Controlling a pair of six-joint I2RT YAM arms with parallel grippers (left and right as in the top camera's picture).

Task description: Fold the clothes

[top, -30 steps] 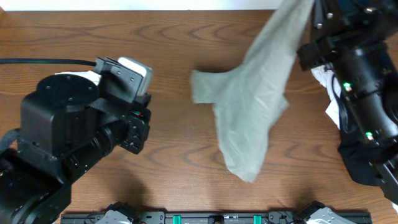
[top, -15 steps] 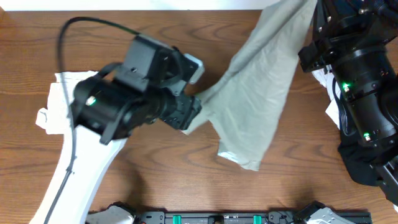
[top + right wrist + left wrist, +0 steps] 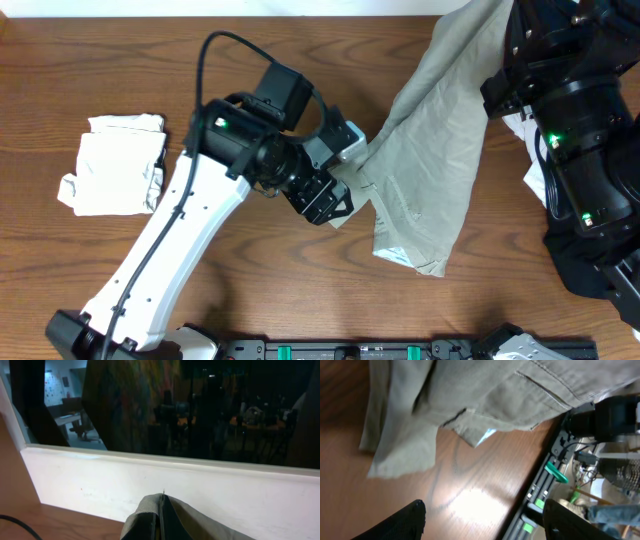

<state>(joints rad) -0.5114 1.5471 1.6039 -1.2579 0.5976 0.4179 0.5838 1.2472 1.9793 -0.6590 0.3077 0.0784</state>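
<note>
While khaki shorts [image 3: 430,150] hang, brown wood-grain table [image 3: 100,60] lies beneath.

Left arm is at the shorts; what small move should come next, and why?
Likely ease the left gripper forward and close on the lower edge of the khaki shorts: its jaws are open, just short of the cloth, which hangs from its raised far end.
</note>
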